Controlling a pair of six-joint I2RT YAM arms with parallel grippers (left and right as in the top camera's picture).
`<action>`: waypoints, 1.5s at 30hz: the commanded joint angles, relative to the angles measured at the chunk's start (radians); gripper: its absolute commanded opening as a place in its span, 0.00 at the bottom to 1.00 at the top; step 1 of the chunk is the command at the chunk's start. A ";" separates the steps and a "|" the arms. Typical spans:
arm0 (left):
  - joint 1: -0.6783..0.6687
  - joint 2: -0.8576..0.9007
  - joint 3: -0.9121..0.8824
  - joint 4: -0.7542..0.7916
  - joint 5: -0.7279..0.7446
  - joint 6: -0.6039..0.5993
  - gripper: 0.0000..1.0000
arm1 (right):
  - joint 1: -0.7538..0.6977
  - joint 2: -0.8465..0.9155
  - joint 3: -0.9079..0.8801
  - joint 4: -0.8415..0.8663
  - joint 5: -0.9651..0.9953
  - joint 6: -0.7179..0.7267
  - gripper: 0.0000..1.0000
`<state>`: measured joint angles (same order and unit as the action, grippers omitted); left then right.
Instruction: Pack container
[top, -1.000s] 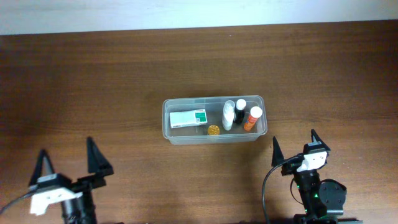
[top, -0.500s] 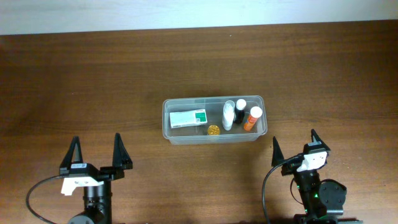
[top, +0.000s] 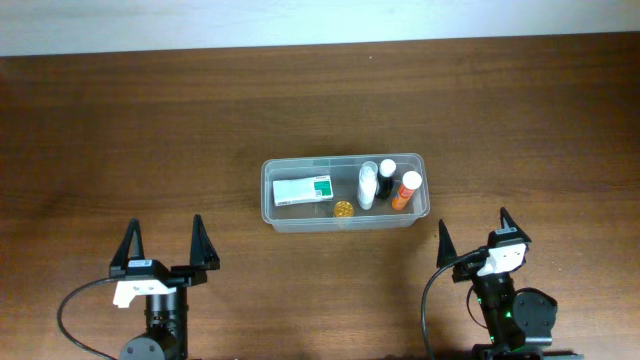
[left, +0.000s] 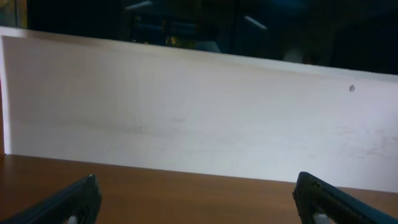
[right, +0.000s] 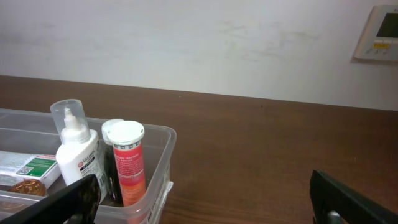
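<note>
Packing so far: five items sit inside the clear, translucent plastic rectangular tub with rounded corners, the container (top: 320, 161): a white-and-green cardboard box (top: 303, 189), a gold disc (top: 343, 209), a white bottle (top: 367, 185), a black bottle with a white cap (top: 386, 178), and an orange tube with a white cap (top: 405, 190).
Container place: mid dark brown wooden surface (top: 150, 120), long axis running left to right.
Left claw (top: 164, 238): fingers spread wide, empty; container ahead and to its right, well apart.
Right claw (top: 473, 235): fingers spread wide, empty; container ahead and to its left, near.
Nearer arm: the right, judging from overhead.
Step in hand: likely done; nothing loose shows outside.
</note>
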<state>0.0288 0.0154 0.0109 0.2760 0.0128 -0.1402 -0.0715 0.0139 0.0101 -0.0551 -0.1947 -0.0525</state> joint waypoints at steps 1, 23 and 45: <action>-0.005 -0.010 -0.002 -0.040 0.018 -0.005 0.99 | -0.008 -0.010 -0.005 -0.005 -0.016 0.009 0.98; -0.005 0.005 -0.002 -0.357 0.018 -0.004 0.99 | -0.008 -0.010 -0.005 -0.005 -0.016 0.009 0.98; -0.005 0.005 -0.002 -0.357 0.018 -0.004 1.00 | -0.008 -0.010 -0.005 -0.005 -0.016 0.009 0.98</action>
<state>0.0288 0.0166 0.0101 -0.0719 0.0196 -0.1402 -0.0715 0.0139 0.0101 -0.0551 -0.1947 -0.0521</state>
